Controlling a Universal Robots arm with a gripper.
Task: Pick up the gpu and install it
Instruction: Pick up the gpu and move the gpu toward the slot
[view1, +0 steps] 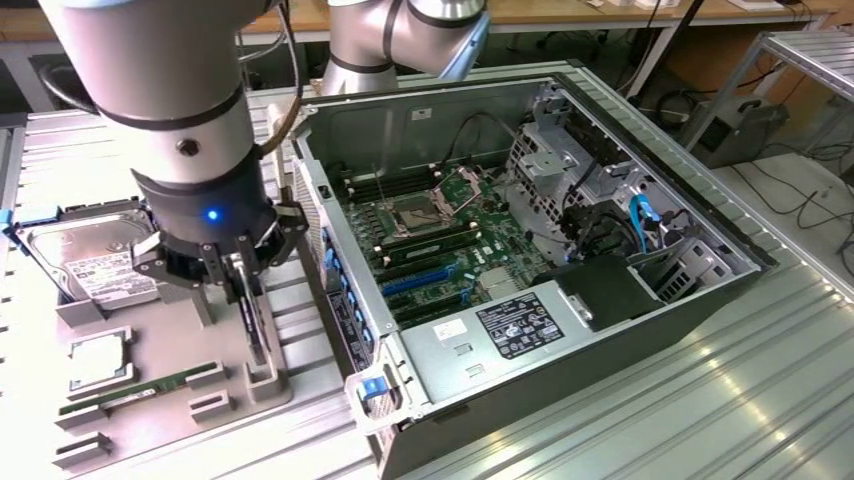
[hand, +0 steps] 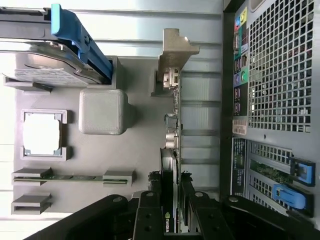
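Over tray (view1: 160, 330), downward claw (view1: 238, 285) seemingly clamps gpu (hand: 170, 165).

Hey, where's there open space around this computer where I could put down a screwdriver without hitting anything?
Best: the bare ribbed table on the exterior view's right of the computer case. A smaller bare strip lies on the gray tray between the processor and the gpu. Crowded around the hard drive and where the claw clamps the gpu.

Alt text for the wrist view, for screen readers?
The tool sits over the gpu, standing on edge in a grey parts holder. A hard drive, CPU and memory stick share the holder; the PC case's rear panel runs alongside.
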